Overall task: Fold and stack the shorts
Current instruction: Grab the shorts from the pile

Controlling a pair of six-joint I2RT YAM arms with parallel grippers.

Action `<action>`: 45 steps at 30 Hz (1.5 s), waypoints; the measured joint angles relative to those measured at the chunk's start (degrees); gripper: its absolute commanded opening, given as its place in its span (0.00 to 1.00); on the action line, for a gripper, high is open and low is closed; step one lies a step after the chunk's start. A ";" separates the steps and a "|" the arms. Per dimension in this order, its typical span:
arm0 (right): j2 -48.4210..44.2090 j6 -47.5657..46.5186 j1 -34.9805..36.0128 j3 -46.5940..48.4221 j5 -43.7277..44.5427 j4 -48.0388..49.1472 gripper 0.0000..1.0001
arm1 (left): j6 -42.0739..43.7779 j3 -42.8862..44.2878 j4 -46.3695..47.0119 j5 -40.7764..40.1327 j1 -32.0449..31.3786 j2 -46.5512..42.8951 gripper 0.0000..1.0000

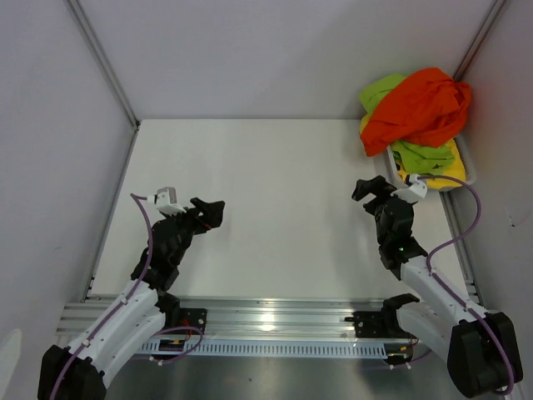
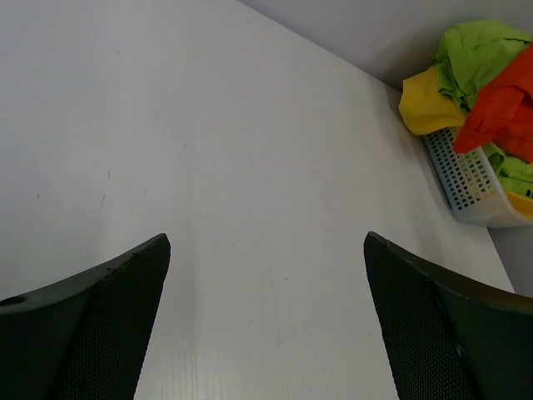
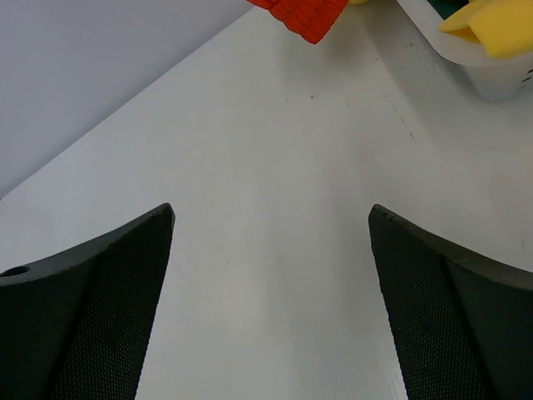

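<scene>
1. Black, mesh-textured fingers (image 2: 100, 333) of the left gripper (image 1: 210, 206) stand spread wide, with nothing between them and only bare tabletop showing in the gap.
2. On the right gripper (image 1: 369, 188) the jaws are likewise spread to full width and hold nothing. Its wrist view shows bare tabletop between them.
3. Both grippers hang over the white table (image 1: 275, 167), the left one over the near-left part and the right one over the right side. They are well apart from each other.
4. All the shorts lie heaped in a white perforated basket (image 1: 469, 173) at the table's far right corner, beside the wall.
5. Layering of the heap:
   - The orange shorts (image 1: 420, 108) lie on top, spilling over the basket's far-left rim.
   - The lime green shorts (image 1: 383, 90) show behind the orange ones and again below them.
   - The yellow shorts (image 1: 444, 158) show at the near end of the basket.
6. The right gripper is near the basket's near-left corner but not touching it, and the left gripper is well apart from it.
7. No garment lies on the open tabletop — none is folded.
</scene>
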 measured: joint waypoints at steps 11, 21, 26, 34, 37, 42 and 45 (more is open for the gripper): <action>9.92 0.55 -10.43 10.10 -10.73 -4.96 0.99 | 0.00 0.00 -0.39 -0.31 -0.04 0.37 0.99; 23.82 3.80 -20.06 33.92 -18.08 -13.75 0.99 | -0.04 0.02 -0.52 -0.26 -0.04 0.92 0.99; 31.54 5.90 -23.47 40.92 -20.00 -14.45 0.94 | -0.04 0.09 -0.57 -0.22 -0.04 1.62 0.99; 41.59 9.31 -26.88 46.18 -19.96 -16.98 0.75 | -0.04 0.11 -0.50 0.24 -0.04 2.58 0.99; 44.19 10.03 -26.88 47.91 -19.93 -16.63 0.60 | -0.04 0.11 -0.50 0.55 -0.04 3.34 0.99; 48.04 10.43 -26.84 51.17 -20.13 -14.86 0.14 | -0.04 0.48 -0.46 0.79 -0.04 4.04 0.99; 48.46 10.95 -26.86 51.89 -20.20 -14.51 0.00 | -0.04 0.52 -0.35 0.81 -0.04 4.28 0.99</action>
